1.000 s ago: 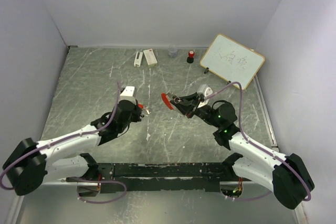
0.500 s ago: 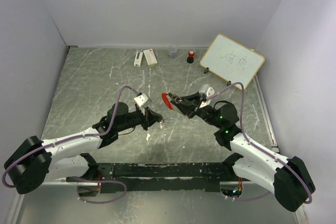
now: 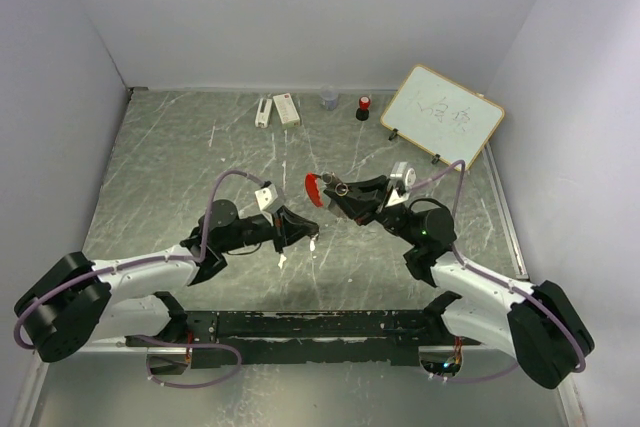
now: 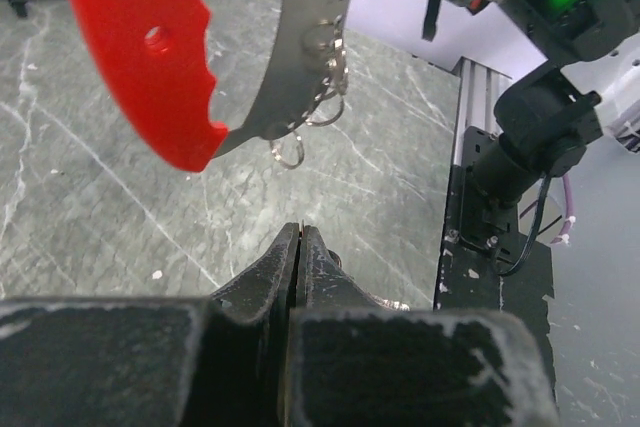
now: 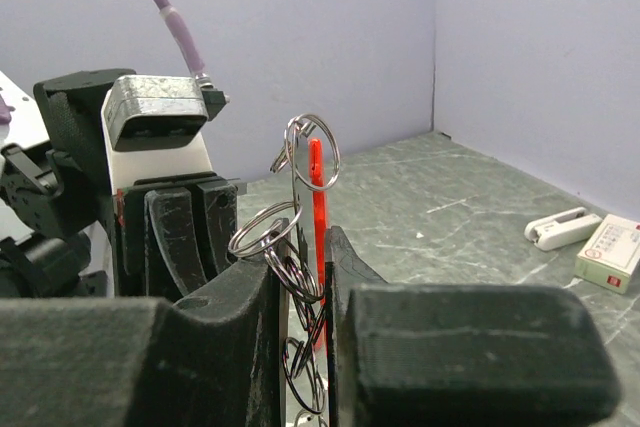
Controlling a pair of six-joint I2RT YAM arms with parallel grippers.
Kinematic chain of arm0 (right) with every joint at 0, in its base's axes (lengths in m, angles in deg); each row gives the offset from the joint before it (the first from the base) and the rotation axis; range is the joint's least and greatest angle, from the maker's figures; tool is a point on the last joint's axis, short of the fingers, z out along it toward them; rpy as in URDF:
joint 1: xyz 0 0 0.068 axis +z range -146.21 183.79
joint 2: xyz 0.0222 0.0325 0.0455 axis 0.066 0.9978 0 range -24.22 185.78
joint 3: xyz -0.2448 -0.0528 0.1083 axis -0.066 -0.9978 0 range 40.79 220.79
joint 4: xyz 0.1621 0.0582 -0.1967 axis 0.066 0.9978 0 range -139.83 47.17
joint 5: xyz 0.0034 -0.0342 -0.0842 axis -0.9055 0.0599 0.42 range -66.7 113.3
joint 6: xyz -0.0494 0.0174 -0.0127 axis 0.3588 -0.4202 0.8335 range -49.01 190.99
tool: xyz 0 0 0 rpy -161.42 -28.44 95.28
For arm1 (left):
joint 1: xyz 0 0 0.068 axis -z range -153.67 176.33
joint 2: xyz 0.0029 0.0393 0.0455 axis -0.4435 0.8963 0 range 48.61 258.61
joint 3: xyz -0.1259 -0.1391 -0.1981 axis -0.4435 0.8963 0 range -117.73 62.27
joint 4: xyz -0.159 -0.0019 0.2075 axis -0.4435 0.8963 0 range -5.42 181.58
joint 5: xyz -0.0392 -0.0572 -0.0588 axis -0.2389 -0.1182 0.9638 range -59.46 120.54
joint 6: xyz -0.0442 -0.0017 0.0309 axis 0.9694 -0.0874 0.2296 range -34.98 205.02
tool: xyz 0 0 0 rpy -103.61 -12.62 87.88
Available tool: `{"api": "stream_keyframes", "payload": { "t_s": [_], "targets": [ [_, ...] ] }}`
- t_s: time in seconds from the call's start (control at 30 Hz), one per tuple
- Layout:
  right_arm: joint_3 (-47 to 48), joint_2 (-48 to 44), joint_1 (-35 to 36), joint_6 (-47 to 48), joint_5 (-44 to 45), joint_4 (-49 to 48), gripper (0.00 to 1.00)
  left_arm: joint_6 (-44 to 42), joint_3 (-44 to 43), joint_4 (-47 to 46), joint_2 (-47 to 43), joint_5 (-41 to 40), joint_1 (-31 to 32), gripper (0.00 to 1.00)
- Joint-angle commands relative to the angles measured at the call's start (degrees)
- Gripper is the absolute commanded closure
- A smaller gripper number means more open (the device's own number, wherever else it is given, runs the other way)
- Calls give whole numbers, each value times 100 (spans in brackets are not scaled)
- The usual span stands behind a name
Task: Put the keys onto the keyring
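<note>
- The keyring (image 3: 336, 188) is held in the air above the middle of the tabletop (image 3: 170, 167), at the centre of the top view. Its red fob (image 3: 314, 187) points toward the left of that frame.
- The right fingers (image 5: 240, 317) pinch the keyring. In the right wrist view, a string of small rings (image 5: 305, 152) rises out of the narrow gap between them, with the fob edge-on just behind.
- The left fingers (image 4: 265, 272) are pressed together at the lower centre of the left wrist view. They sit below the curved grey piece (image 4: 300, 37) and the rings, near them but not touching.
- In the top view a pale speck (image 3: 313, 238) shows at the left fingertips. It may be one of the keys, but it is too small to tell, and the left wrist view shows only a thin line between the closed tips.
- No key can be made out on any ring, so by these pictures nothing is threaded yet.
- The two arms face each other closely, which looks like the approach before a first threading.
- Both keys appear left to do, and I cannot find the second one anywhere in view.
</note>
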Motion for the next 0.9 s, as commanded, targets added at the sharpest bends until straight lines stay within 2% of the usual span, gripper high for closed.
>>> {"api": "stream_keyframes", "payload": {
  "t_s": [0.0, 0.57, 0.87],
  "targets": [
    [-67, 185, -15, -336, 13, -1052, 100, 49, 13, -696, 114, 472, -23, 93],
    [-126, 472, -7, -461, -176, -1639, 100, 346, 122, -1857, 562, 786, -25, 93],
    [-266, 506, -3, -388, -295, -1895, 100, 836, 76, -2320, 896, 668, -23, 93]
  ]
}}
